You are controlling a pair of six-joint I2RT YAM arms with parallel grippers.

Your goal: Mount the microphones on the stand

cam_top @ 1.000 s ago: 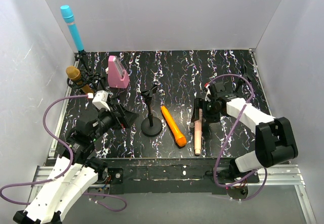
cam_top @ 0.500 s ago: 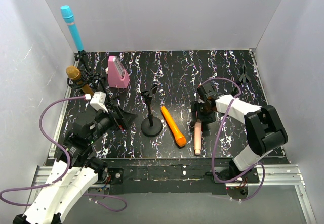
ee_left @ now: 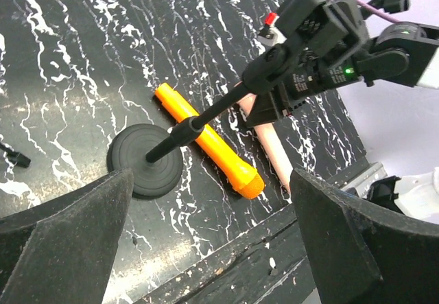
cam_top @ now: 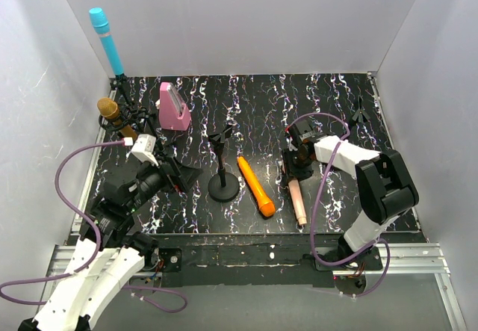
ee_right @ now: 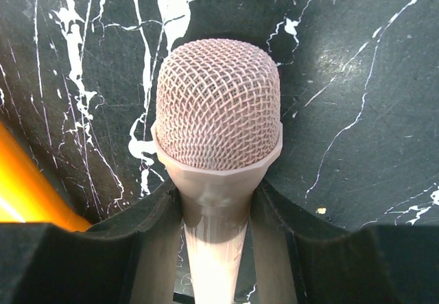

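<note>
The peach-pink microphone (cam_top: 298,202) lies on the black marbled table, its mesh head (ee_right: 218,105) filling the right wrist view. My right gripper (cam_top: 298,169) is shut on its neck just below the head, both fingers touching it. The orange microphone (cam_top: 255,187) lies loose beside it, right of the round-based stand (cam_top: 223,174). At the back left, the cyan microphone (cam_top: 105,41) and the gold microphone (cam_top: 112,112) sit up on stands. My left gripper (ee_left: 219,249) is open and holds nothing, hovering left of the stand's base (ee_left: 145,160).
A pink wedge block (cam_top: 173,107) stands at the back left. A small black stand piece (cam_top: 360,111) sits at the back right corner. White walls close in three sides. Purple cables loop off both arms.
My right gripper has closed from wide open onto the peach-pink microphone's neck, and the microphone's handle has swung slightly to the right. The left arm has hardly moved.
</note>
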